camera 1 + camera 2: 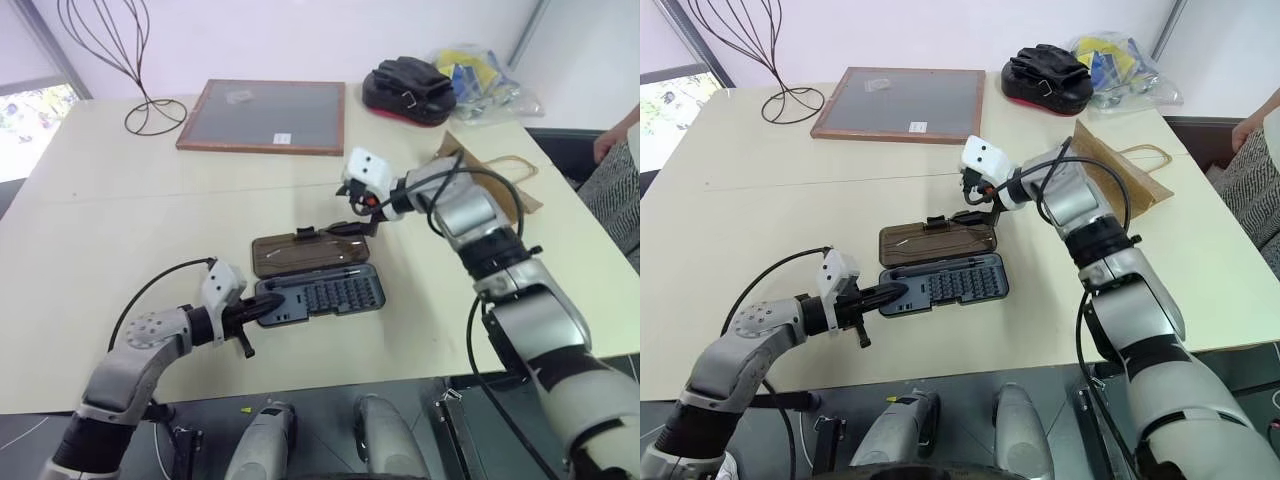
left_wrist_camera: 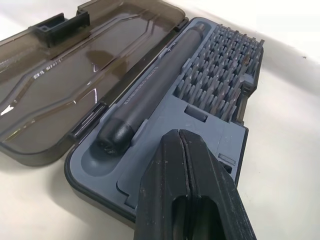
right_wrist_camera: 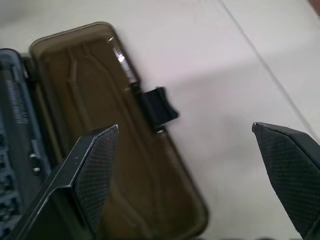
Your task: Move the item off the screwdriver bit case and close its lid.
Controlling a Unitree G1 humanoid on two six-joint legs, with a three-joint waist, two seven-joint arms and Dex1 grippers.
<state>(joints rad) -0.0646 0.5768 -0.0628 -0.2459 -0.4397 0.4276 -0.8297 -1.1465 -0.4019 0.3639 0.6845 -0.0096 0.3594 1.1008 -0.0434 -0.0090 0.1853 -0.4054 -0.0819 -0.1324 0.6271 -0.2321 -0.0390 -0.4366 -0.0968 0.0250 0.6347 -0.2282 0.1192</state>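
The screwdriver bit case [image 1: 330, 295] lies open in the middle of the table, its dark tray holding rows of bits and a driver handle [image 2: 150, 90]. The lid [image 1: 305, 252], smoky brown with a black latch [image 3: 159, 107], lies flat on the table just behind the tray. My left gripper [image 1: 264, 306] is shut, its tips [image 2: 179, 137] over the tray's left end with nothing held. My right gripper [image 3: 185, 129] hangs open above the lid's right end [image 1: 352, 228]. The item, a brown paper bag [image 1: 1132, 182], lies on the table to the right, apart from the case and partly behind my right arm.
A wood-framed grey board [image 1: 265, 115] and a wire stand [image 1: 135, 70] are at the back left. A black pouch on a red base [image 1: 405, 90] and a clear plastic bag [image 1: 485, 75] sit at the back right. A person [image 1: 620, 165] is at the right edge.
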